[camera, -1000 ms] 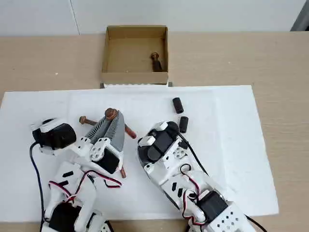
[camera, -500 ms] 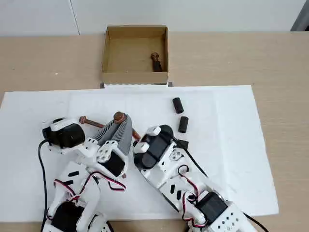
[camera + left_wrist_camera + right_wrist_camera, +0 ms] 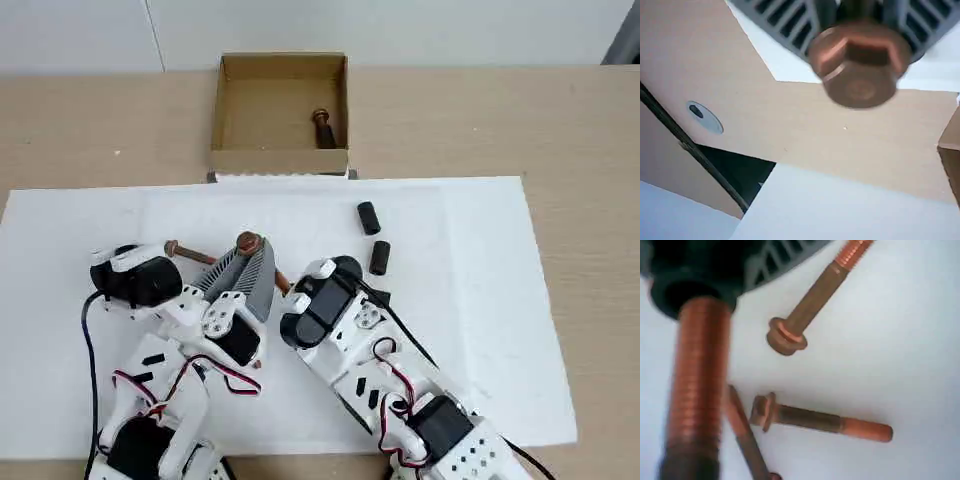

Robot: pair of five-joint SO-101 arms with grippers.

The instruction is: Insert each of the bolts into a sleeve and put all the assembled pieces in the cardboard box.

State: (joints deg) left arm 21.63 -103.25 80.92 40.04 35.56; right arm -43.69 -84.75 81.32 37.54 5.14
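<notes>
My left gripper (image 3: pixel 248 252) (image 3: pixel 860 12) is shut on a copper bolt (image 3: pixel 248 241) just under its hex head (image 3: pixel 860 65), lifted off the white paper. My right arm's wrist (image 3: pixel 318 300) sits close beside it. In the right wrist view my right gripper (image 3: pixel 695 280) is shut on a black sleeve (image 3: pixel 690 287), and a threaded copper shaft (image 3: pixel 697 380) runs out of it. Loose bolts (image 3: pixel 810 305) (image 3: pixel 820 422) (image 3: pixel 745 440) lie on the paper below. Two black sleeves (image 3: pixel 368 217) (image 3: pixel 379 257) lie farther right. The cardboard box (image 3: pixel 280 160) holds one assembled piece (image 3: pixel 323 128).
White paper (image 3: pixel 470 300) covers the near table, with bare sheet to the right of my right arm. A loose bolt (image 3: pixel 185 250) lies just left of the left gripper. The box stands past the paper's far edge on the wooden tabletop (image 3: pixel 500 120).
The left arm has swung right with its bolt, and the right arm has shifted left toward it. Over the last half second both have barely moved.
</notes>
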